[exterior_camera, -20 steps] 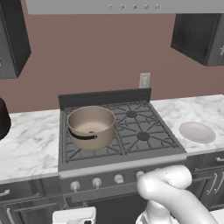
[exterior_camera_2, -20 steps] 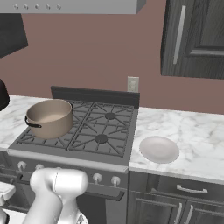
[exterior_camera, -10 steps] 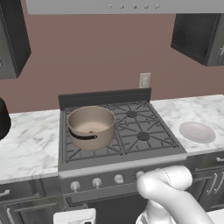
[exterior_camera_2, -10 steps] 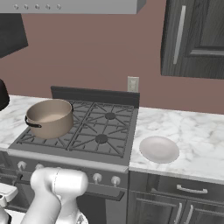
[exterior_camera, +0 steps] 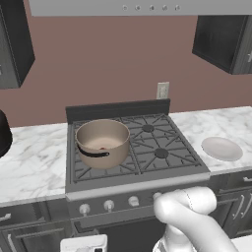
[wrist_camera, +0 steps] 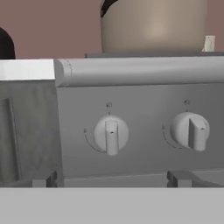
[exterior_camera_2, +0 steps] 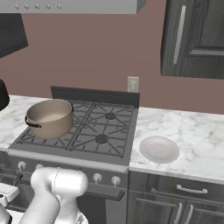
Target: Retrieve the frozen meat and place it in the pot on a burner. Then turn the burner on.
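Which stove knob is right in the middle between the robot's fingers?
The left knob, the one below the pot. It sits about midway between the two fingers; the other knob sits above the right finger.

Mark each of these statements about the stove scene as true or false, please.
1. The pot sits on the stove's front left burner. True.
2. The plate lies on the counter left of the stove. False: it lies on the right.
3. A red-pink bit of meat shows inside the pot. True.
4. In the hand view, the gripper is shut on a knob. False: it is open and faces two knobs without touching them.
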